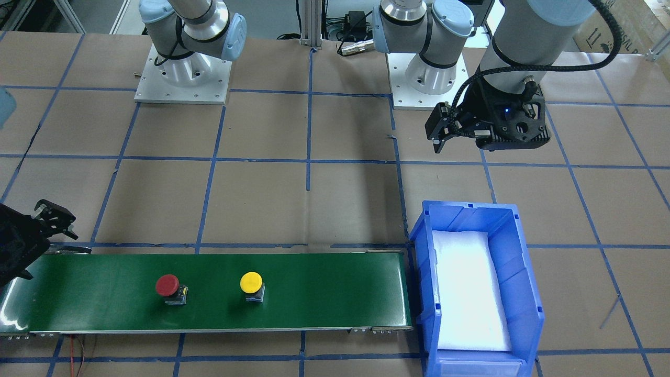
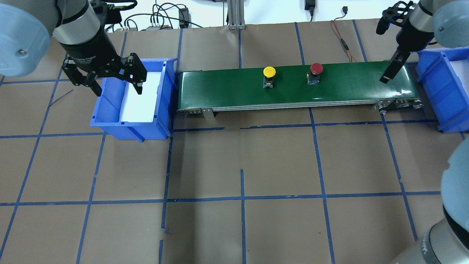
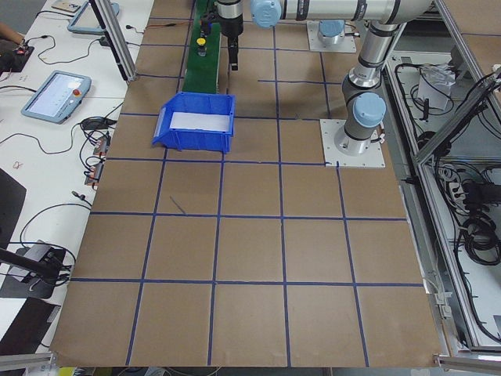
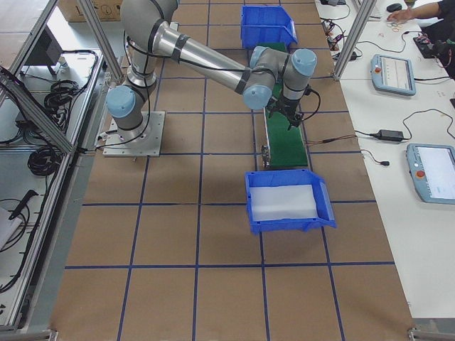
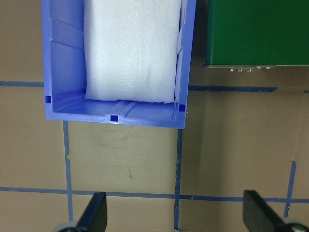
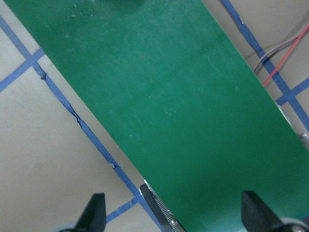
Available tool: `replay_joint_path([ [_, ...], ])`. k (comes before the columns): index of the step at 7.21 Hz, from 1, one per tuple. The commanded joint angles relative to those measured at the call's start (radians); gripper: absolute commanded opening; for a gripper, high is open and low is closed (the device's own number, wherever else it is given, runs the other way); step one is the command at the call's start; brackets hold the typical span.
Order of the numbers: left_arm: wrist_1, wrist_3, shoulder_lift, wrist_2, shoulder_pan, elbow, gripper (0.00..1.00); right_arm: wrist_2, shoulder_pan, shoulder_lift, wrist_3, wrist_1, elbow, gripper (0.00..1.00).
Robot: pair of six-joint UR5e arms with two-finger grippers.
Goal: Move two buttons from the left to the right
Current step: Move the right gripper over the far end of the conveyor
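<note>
The left gripper (image 2: 118, 87) hangs pointing down beside the blue bin (image 2: 110, 128), fingers spread wide. The right gripper (image 6: 174, 212) hovers over the green conveyor belt (image 2: 348, 86) end, fingers equally wide.

There is little to read from here. A cardboard box (image 1: 641, 23) at the far corner of the worktop (image 1: 340, 199) carries dark printed capitals. Only "RSAL" can be made out, and the rest is cut off. Next to them on the box is a pair of upright arrows. The black collar above the left pincer (image 2: 118, 88) bears a line of small white lettering that seems to end in "Gripper". The rest is too fine to read. The teach pendant (image 3: 55, 95) screen shows nothing legible.
</note>
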Motion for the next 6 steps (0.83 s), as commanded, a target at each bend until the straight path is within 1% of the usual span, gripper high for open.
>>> replay_joint_path([
  [1, 0.0, 0.001, 0.0, 0.0, 0.0, 0.0, 1.0, -0.001, 0.0, 0.008, -0.264, -0.073, 0.018, 0.97],
  [2, 0.0, 0.0, 0.0, 0.0, 0.0, 0.0, 1.0, 0.0, 0.0, 0.026, -0.321, -0.092, 0.012, 0.95],
  [4, 0.0, 0.001, 0.0, 0.0, 0.0, 0.0, 1.0, 0.003, 0.0, 0.049, -0.516, -0.135, 0.008, 0.95],
  [6, 0.0, 0.001, 0.0, 0.0, 0.0, 0.0, 1.0, -0.023, 0.018, 0.046, -0.598, -0.144, 0.017, 0.95],
])
